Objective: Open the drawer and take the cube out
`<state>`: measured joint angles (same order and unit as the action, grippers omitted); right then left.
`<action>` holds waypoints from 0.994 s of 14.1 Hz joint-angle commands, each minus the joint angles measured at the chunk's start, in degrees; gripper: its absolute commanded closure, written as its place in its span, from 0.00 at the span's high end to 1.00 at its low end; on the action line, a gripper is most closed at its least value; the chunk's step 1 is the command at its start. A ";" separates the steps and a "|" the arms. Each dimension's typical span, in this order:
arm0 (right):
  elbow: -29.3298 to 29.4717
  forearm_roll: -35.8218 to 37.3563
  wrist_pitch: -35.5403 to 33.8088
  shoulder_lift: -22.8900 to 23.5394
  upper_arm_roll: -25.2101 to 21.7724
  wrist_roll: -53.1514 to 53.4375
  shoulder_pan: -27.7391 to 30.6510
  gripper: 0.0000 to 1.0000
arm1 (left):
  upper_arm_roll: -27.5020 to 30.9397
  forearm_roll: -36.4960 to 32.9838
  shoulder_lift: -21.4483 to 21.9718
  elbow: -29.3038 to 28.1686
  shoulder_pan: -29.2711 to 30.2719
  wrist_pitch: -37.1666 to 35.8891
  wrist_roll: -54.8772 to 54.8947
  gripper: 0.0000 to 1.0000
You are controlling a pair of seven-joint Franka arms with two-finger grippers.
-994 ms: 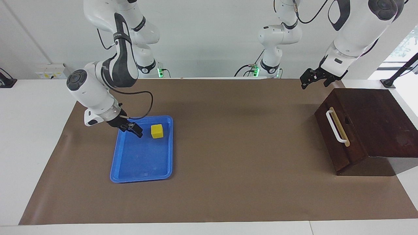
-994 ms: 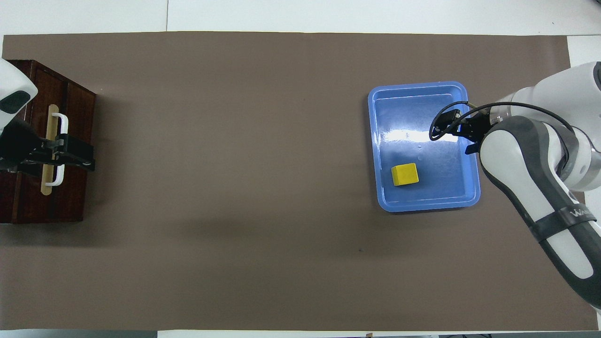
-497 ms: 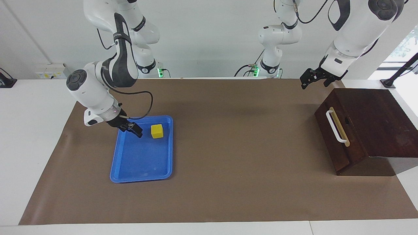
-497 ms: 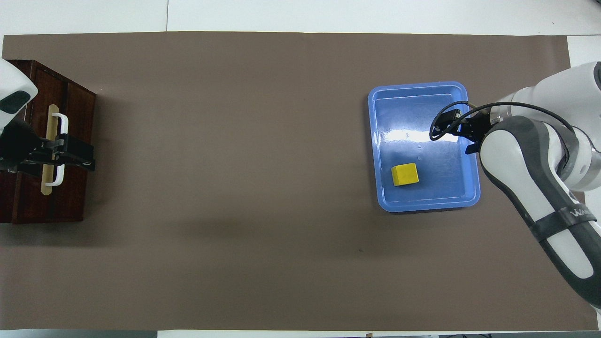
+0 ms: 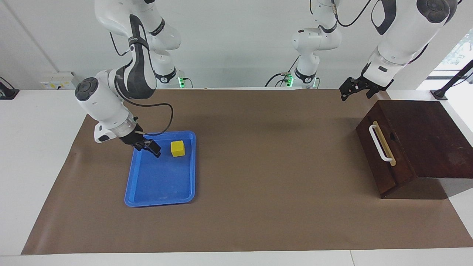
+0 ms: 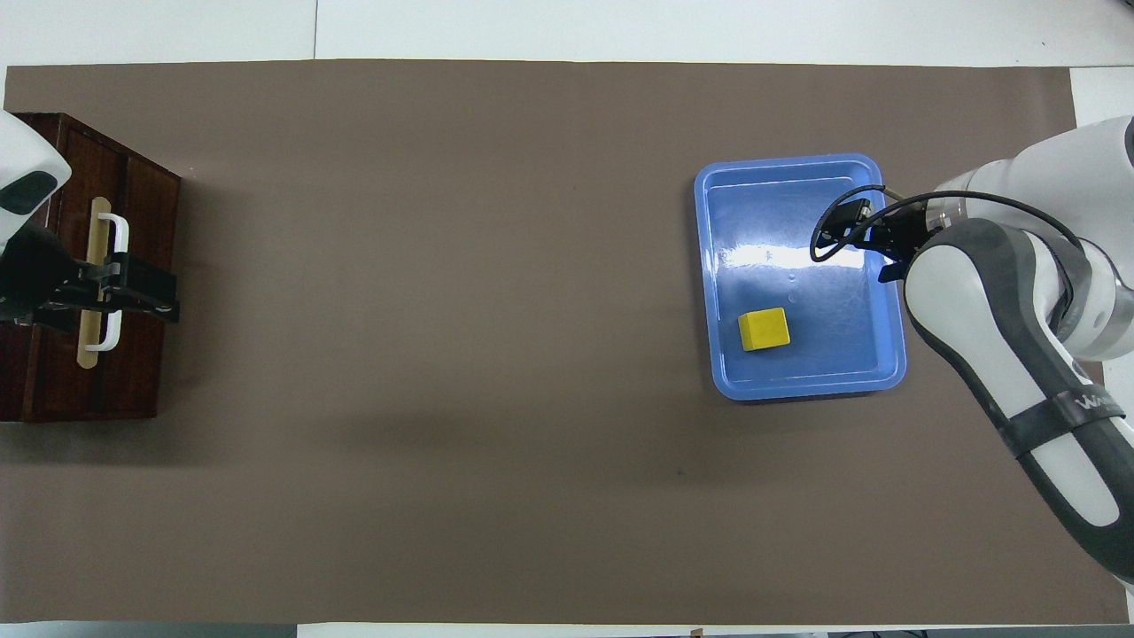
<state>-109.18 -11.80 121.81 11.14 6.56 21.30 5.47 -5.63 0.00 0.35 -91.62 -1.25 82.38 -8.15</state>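
Observation:
The dark wooden drawer with its white bar handle is closed, at the left arm's end of the table; it also shows in the overhead view. The yellow cube lies in a flat blue tray at the right arm's end, at the tray's end nearer to the robots. My right gripper hangs low over the tray beside the cube, apart from it, holding nothing. My left gripper is open and empty, raised in the air by the box, over the handle in the overhead view.
A brown mat covers the table between the tray and the box. The blue tray's rim is low. The dark wooden box stands at the mat's edge.
The right gripper has stayed nearly still over the tray, away from the cube. The left gripper has not moved. The cube and the drawer have not moved.

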 commanded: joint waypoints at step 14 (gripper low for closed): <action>12.31 8.18 -20.81 -4.89 0.12 -19.35 -0.81 1.00 | 0.45 0.70 1.50 -1.54 -0.86 1.82 -0.03 1.00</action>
<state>-99.46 -6.67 104.59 7.05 6.37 6.15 4.36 -5.88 0.00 0.35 -91.62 -1.85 83.32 -8.15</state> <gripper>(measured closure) 0.000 0.000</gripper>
